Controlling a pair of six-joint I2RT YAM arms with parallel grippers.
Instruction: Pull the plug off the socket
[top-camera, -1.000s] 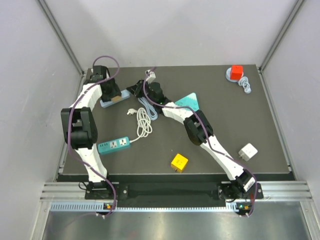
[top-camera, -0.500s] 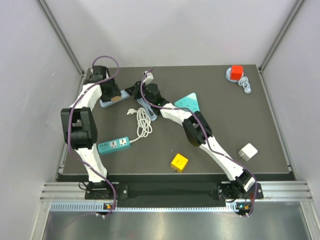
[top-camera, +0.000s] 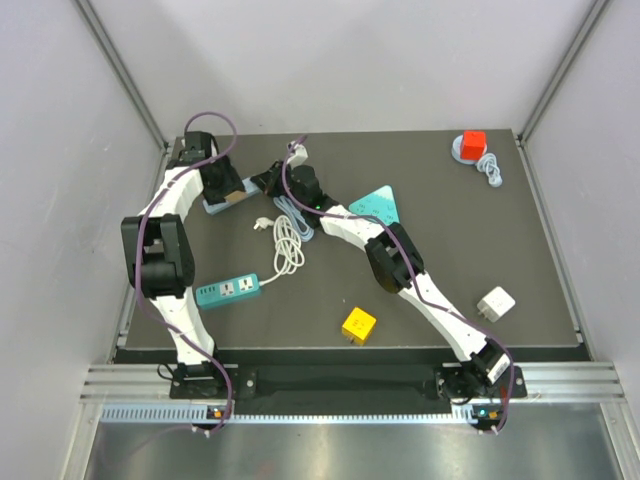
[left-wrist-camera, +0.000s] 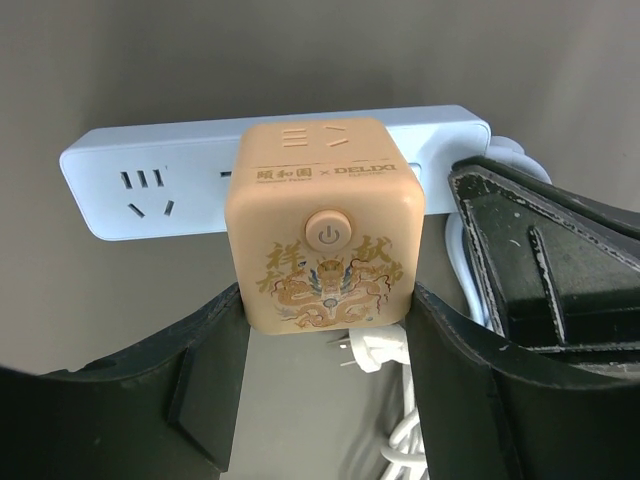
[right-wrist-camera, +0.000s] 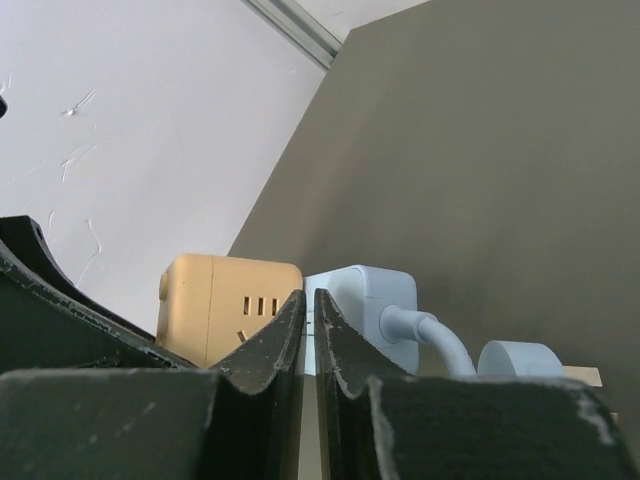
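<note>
The plug (left-wrist-camera: 325, 230), a tan cube with a power button and a dragon print, sits in the socket, a light blue power strip (left-wrist-camera: 150, 170) lying at the mat's far left (top-camera: 215, 205). My left gripper (left-wrist-camera: 327, 298) is shut on the plug, with its fingers (left-wrist-camera: 215, 340) pressed against the cube's two sides. My right gripper (right-wrist-camera: 308, 297) is shut with nothing between its fingers. Its tips sit at the strip's cable end (right-wrist-camera: 365, 300), right beside the plug (right-wrist-camera: 215, 300). In the left wrist view the right gripper's dark body (left-wrist-camera: 540, 260) covers the strip's right end.
A coiled white cable (top-camera: 288, 240) with a loose white plug (left-wrist-camera: 375, 350) lies just near of the strip. On the mat are also a teal power strip (top-camera: 228, 290), a yellow cube (top-camera: 358, 324), a white adapter (top-camera: 495, 303), a teal triangle (top-camera: 378, 203) and a red block (top-camera: 472, 145).
My right gripper has closed its jaws and shifted slightly left toward the strip's end. The left gripper and the plug have not moved.
</note>
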